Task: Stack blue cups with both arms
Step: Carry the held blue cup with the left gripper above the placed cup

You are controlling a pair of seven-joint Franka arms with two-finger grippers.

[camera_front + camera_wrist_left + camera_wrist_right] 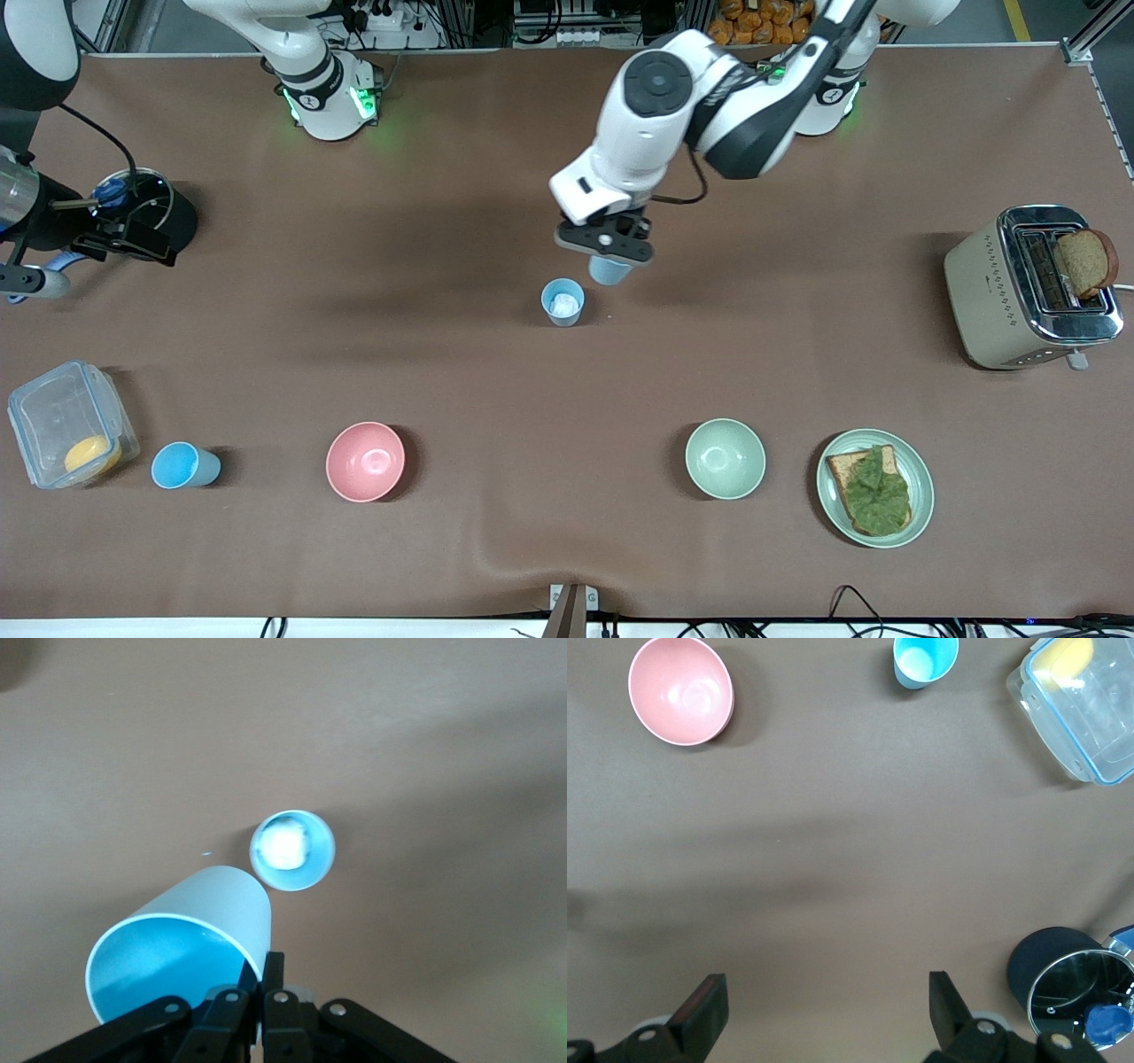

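Left tool point(609, 251) grips a blue cup point(609, 269) by its rim above the worktop point(567, 372), beside the standing cup point(563, 302); it should be centred and levelled before lowering, while the right tool point(824, 1014) waits released.

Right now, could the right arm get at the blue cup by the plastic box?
Probably yes: the right hand is open and holds nothing, and bare table lies between it and that cup. The box only stands beside it.
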